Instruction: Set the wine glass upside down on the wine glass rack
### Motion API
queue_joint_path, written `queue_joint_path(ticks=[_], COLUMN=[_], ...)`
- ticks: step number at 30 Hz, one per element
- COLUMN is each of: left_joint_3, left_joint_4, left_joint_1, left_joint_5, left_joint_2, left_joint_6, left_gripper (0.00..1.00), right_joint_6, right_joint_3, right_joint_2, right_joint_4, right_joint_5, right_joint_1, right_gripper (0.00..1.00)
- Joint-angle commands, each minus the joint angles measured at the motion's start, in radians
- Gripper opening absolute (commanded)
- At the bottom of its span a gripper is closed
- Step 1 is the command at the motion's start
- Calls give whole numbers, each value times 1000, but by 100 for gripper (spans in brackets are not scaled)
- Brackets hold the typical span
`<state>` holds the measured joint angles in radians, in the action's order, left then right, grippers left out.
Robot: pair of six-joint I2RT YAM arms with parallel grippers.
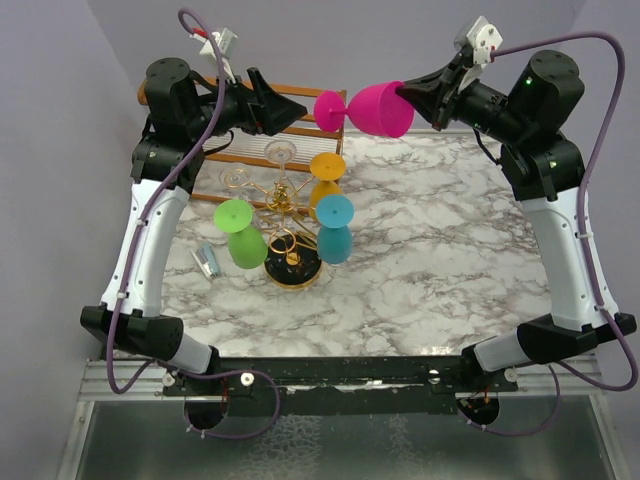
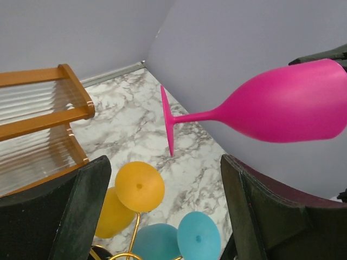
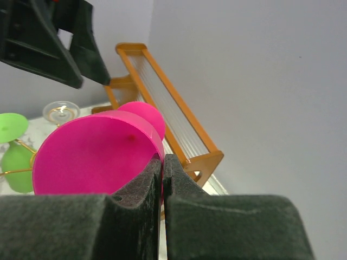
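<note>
A pink wine glass (image 1: pixel 372 109) is held level in the air above the table's back, foot pointing left. My right gripper (image 1: pixel 410 93) is shut on its rim; the right wrist view shows the fingers (image 3: pixel 162 168) pinching the bowl wall (image 3: pixel 92 157). My left gripper (image 1: pixel 290 108) is open and empty, just left of the glass's foot (image 2: pixel 168 122). The gold wire wine glass rack (image 1: pixel 290 235) stands on a round black base mid-table, with green (image 1: pixel 240 236), teal (image 1: pixel 334 230) and orange (image 1: pixel 326 177) glasses hanging upside down on it.
An orange-brown wooden rail frame (image 1: pixel 255 140) stands at the back left behind the rack. Clear glasses (image 1: pixel 280 152) sit near it. A small silver object (image 1: pixel 207 260) lies left of the rack base. Grey walls close the back and sides.
</note>
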<state>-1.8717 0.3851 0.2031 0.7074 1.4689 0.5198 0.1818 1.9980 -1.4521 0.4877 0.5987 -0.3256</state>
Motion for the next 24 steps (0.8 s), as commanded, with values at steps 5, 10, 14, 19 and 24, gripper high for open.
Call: queue_joint_path(ticks=[5, 10, 14, 19, 24], left_joint_3=[34, 34, 45, 52, 61], left_joint_4=[-104, -90, -80, -69, -62], left_joint_1=[16, 38, 58, 77, 83], left_joint_5=[82, 86, 87, 94, 88], left_joint_2=[37, 60, 68, 74, 75], left_joint_6=[167, 173, 175, 183, 187], left_gripper=[77, 63, 45, 33, 27], right_joint_6=[-76, -73, -70, -61, -61], right_joint_3=[6, -4, -7, -11, -25], right_joint_2=[-6, -7, -5, -7, -3], right_joint_4=[-24, -29, -30, -32, -36], right_joint_5=[147, 150, 140, 124, 124], right_joint_1=[-1, -1, -1, -1, -1], right_gripper=[1, 1, 1, 1, 1])
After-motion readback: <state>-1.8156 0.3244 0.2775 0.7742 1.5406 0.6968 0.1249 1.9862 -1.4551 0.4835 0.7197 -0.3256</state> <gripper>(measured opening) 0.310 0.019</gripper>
